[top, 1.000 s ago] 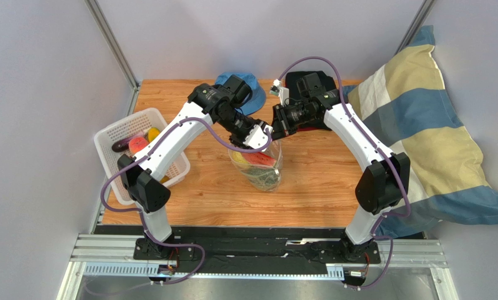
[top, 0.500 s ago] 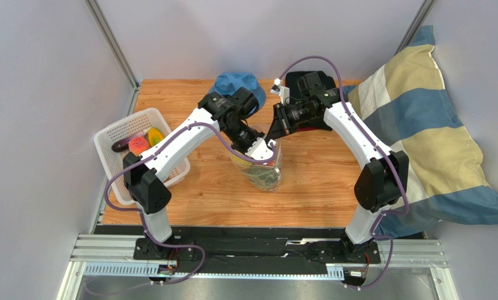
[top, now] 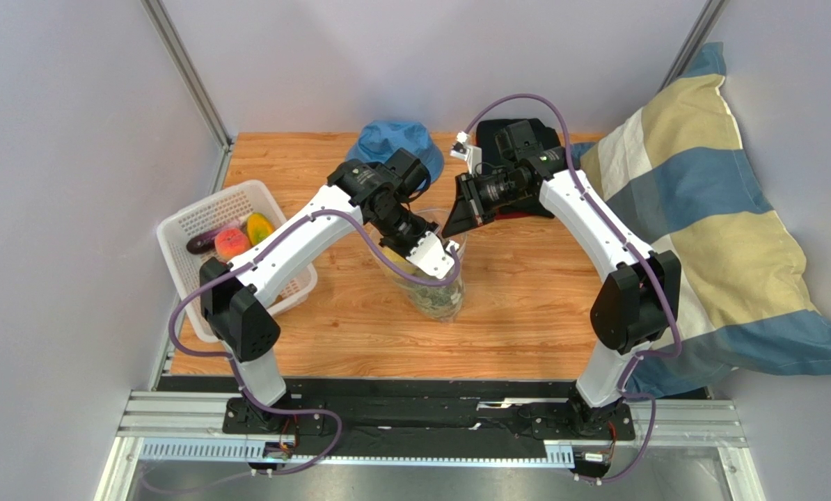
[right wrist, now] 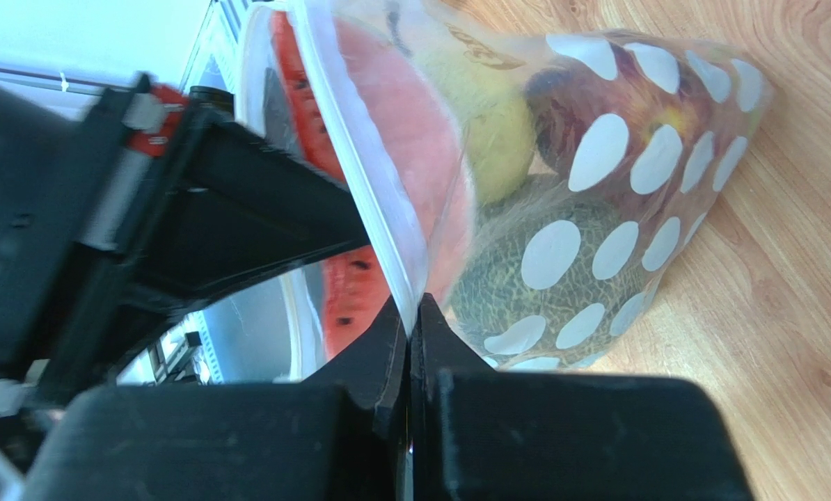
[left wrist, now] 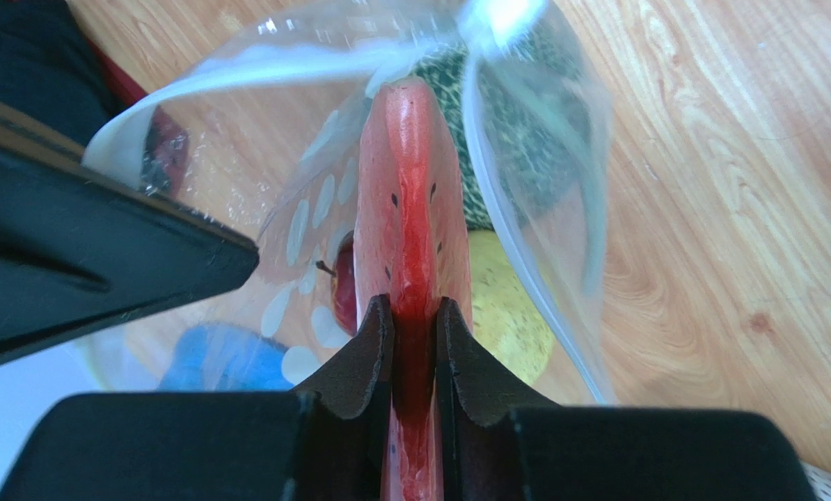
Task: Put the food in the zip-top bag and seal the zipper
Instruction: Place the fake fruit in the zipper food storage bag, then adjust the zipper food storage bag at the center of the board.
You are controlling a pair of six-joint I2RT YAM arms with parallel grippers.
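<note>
Striped pillow (top: 723, 209) slumped off the table's right edge. Wood table (top: 535, 313) under everything. White mesh basket (top: 195, 224) at the left edge, well apart from the bag, with loose food (top: 229, 242) in it: one dark piece, one pink, one yellow-orange. Blue hat (top: 388, 136) at the far edge, behind my left arm. Bag (top: 441, 297) stands mid-table between my two arms, mouth up and open, with dotted film bulging around its load. My left gripper (left wrist: 414, 313) is over that mouth, jaws clamped narrow on the slice (left wrist: 409, 209), red flesh squeezed between both fingers. The slice's tip points down into the opening, part of it already behind the film and the gripped end outside. My right gripper (right wrist: 409, 318) comes in from the far side, jaws pressed together on the bag's rim, holding that edge up. Inside, at the bottom: netted green squash (right wrist: 514, 282) touching the table side of the film, yellow fruit (right wrist: 482, 115) above it, red fruit (right wrist: 597, 104) beside the yellow one against the dots. Zipper (right wrist: 362, 177) is a white strip running from my right fingers along the mouth, not pressed to its other half. The far run of it is blurred in the left wrist view.
</note>
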